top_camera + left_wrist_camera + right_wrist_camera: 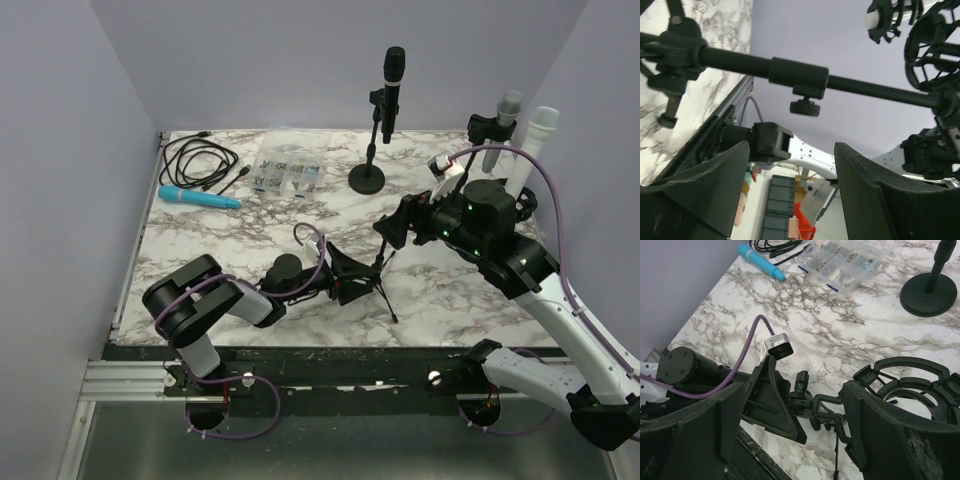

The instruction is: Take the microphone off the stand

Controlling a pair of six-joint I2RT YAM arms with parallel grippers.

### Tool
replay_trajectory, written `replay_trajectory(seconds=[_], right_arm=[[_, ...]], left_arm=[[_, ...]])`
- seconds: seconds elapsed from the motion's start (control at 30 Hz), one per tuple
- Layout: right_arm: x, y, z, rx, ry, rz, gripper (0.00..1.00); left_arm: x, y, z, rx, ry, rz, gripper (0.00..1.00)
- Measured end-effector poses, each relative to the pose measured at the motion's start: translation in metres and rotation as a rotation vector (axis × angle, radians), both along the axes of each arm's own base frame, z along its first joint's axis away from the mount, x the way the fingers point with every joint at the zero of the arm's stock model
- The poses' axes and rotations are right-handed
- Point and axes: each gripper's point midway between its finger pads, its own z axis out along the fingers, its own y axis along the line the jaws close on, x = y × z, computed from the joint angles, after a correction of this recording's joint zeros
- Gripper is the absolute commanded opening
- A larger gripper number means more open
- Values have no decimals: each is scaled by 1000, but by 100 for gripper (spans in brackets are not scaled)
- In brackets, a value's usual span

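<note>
A white microphone (537,135) sits in a black shock mount (920,385) at the right. Another, empty ring mount ends a thin black stand pole (795,75) that rises from a small tripod (386,285). The mount and the mic's end also show in the left wrist view (875,17). My left gripper (356,282) is open low at the tripod hub (810,400). In its own view (792,147) the pole crosses beyond the fingertips. My right gripper (397,227) is open and empty, hovering above the pole beside the empty mount; in its own view (792,390) the hub lies below.
A black microphone (394,85) stands on a round-base stand (367,180) at the back. A grey microphone (505,118) in a clip stands beside the white one. A clear parts box (285,172), a blue tube (198,197) and black cables (197,160) lie back left.
</note>
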Motion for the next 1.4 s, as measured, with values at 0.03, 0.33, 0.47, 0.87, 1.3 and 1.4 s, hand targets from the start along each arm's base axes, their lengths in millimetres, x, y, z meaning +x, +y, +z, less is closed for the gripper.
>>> replay_trajectory(seconds=[0.03, 0.33, 0.47, 0.87, 1.3, 1.4], right_arm=[[0, 0, 0, 0, 1, 1, 86], [-5, 5, 8, 13, 12, 35, 86], [-6, 5, 28, 36, -13, 35, 87], [-14, -23, 100, 126, -190, -72, 89], [-15, -34, 105, 139, -214, -121, 89], [-15, -34, 103, 138, -212, -122, 89]], left_arm=[[-3, 2, -4, 20, -6, -3, 69], [-11, 15, 37, 135, -297, 1, 72], [-6, 17, 89, 138, -521, 38, 76], [40, 16, 163, 265, -817, 97, 77], [51, -14, 123, 397, -831, -125, 58], [48, -16, 112, 404, -818, -156, 54]])
